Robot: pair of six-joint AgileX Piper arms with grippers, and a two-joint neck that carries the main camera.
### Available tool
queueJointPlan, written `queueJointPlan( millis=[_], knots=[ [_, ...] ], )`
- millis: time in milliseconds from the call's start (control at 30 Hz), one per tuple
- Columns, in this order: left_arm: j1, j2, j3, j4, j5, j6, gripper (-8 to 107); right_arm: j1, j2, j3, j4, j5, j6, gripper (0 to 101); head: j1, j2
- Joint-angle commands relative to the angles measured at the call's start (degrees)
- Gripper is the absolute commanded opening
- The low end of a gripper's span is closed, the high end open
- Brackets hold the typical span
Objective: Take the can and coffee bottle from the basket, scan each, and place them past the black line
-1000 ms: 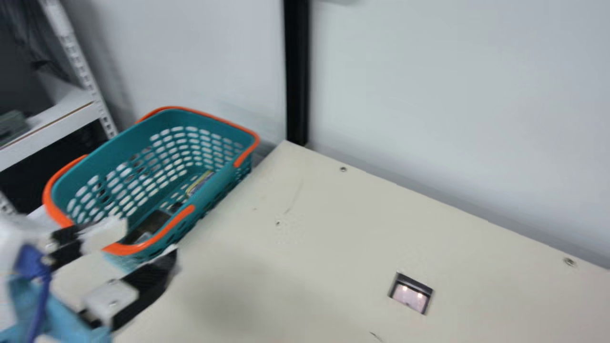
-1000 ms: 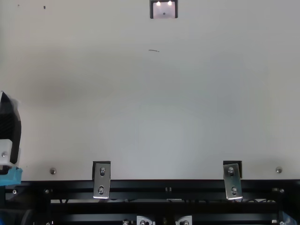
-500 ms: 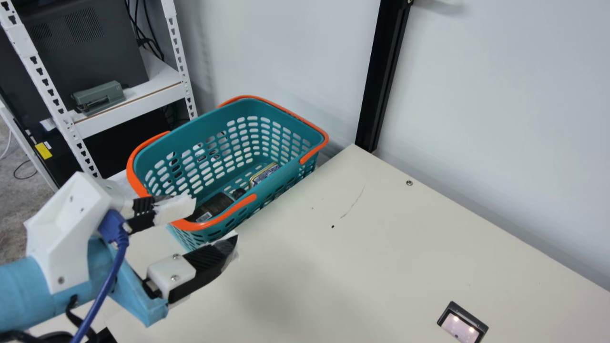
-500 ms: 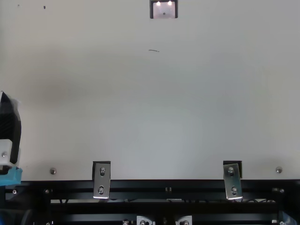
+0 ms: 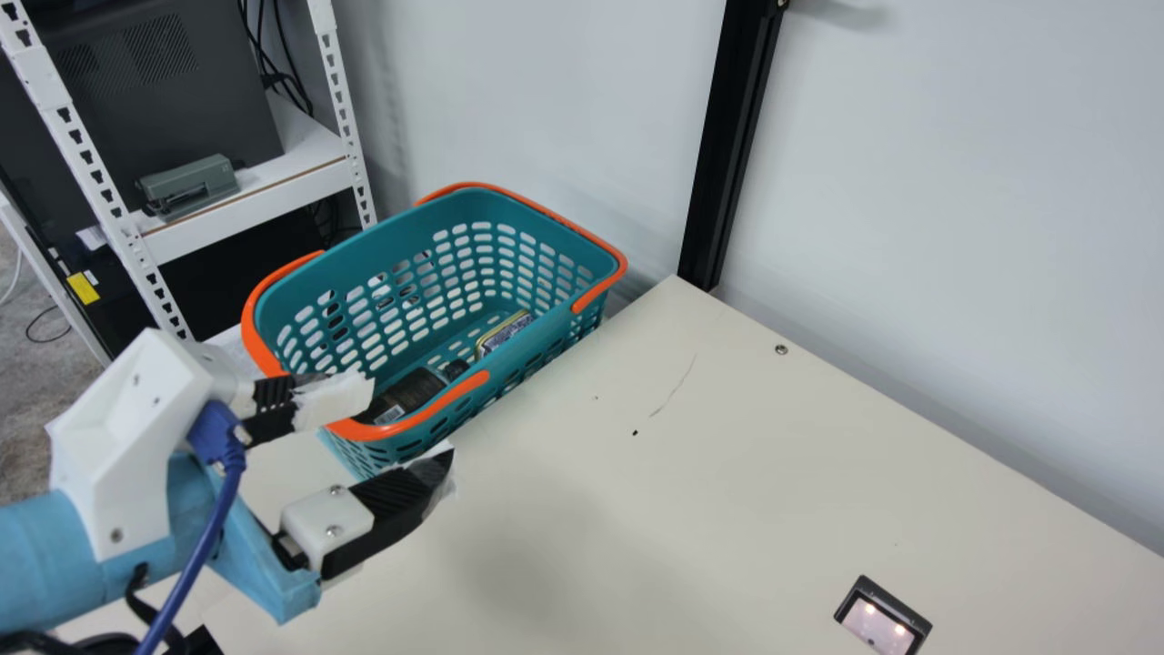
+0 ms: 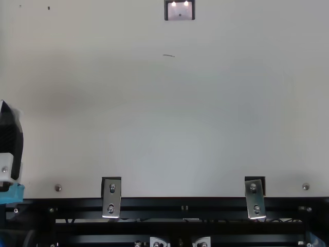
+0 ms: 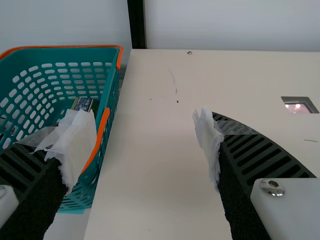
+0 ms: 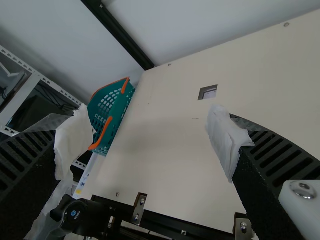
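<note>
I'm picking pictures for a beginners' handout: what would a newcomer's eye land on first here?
Most likely the teal shopping basket with orange handles, beside the cream table in the main view's left half, with the coffee bottle and can inside. Next, probably the left gripper in front of it, jaws apart. Then perhaps the small lit scanner window in the tabletop, at the main view's lower right.
</note>
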Motion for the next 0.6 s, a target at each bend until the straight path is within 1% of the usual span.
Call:
queueJointPlan(
  millis=[0,133,267,433,567],
  knots=[
    [0.2,0.6,-0.3,0.1,0.2,-0.1,90,0.0,0.0,0.0,0.0,0.0,0.0,101,-1.8,1.3],
    [1.2,4.6,-3.0,0.6,-0.6,-1.8,90,0.0,0.0,0.0,0.0,0.0,0.0,101,-1.8,1.3],
    [2.2,11.2,-7.3,2.5,-2.3,-4.7,90,0.0,0.0,0.0,0.0,0.0,0.0,101,-1.8,1.3],
    [3.7,21.4,-13.8,4.7,-4.5,-7.5,90,0.0,0.0,0.0,0.0,0.0,0.0,101,-1.8,1.3],
    [6.3,31.0,-19.7,3.3,-6.1,-6.5,90,0.0,0.0,0.0,0.0,0.0,0.0,101,-1.8,1.3]
  ],
)
